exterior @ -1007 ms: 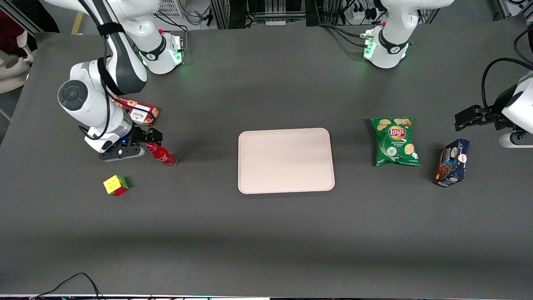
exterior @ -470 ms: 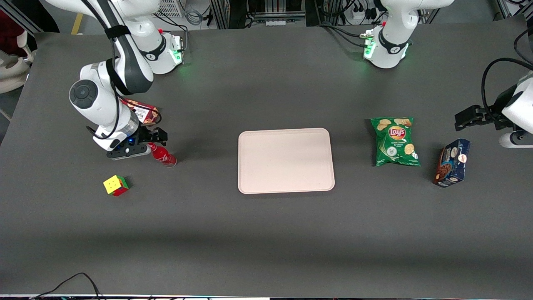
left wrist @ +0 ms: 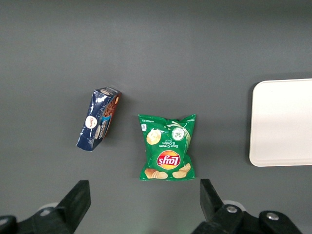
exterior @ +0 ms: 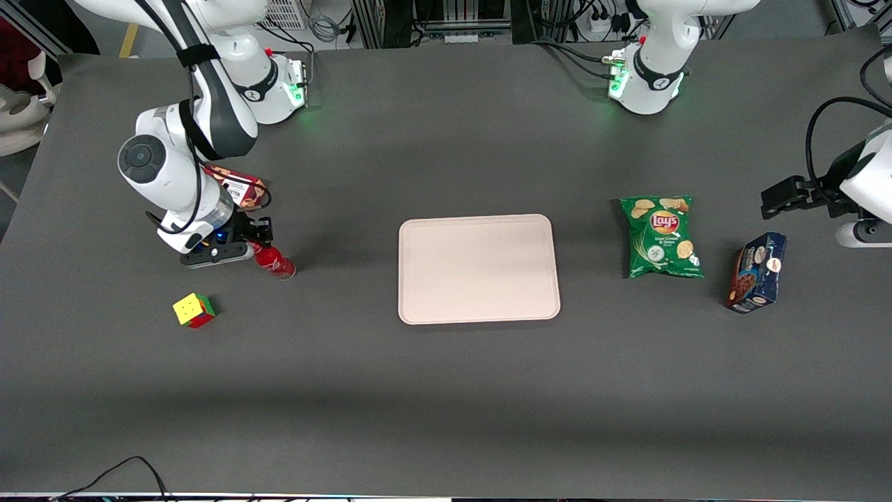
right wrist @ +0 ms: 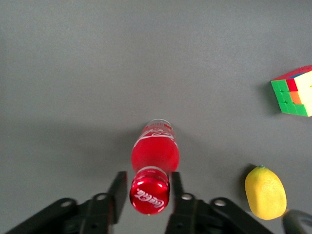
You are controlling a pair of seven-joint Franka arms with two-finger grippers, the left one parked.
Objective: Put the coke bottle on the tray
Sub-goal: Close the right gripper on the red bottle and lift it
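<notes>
The coke bottle point(exterior: 277, 263) stands upright on the dark table, toward the working arm's end. In the right wrist view I look down on its red cap and body point(right wrist: 155, 152). My right gripper point(exterior: 258, 240) is down over it point(right wrist: 148, 189). Its fingers point(right wrist: 118, 189) stand on either side of the cap, open, with a narrow gap still showing on one side. The pale beige-pink tray point(exterior: 478, 268) lies flat at mid-table, apart from the bottle; its edge shows in the left wrist view point(left wrist: 282, 122).
A Rubik's cube point(exterior: 194, 310) lies nearer the front camera than the bottle. A lemon point(right wrist: 265, 191) lies close beside the gripper. A red cookie box point(exterior: 240, 188) lies partly under the arm. A chips bag point(exterior: 660, 236) and a blue box point(exterior: 756, 272) lie toward the parked arm's end.
My gripper has moved down over the bottle, and its fingers have drawn closer together. The bottle has not moved.
</notes>
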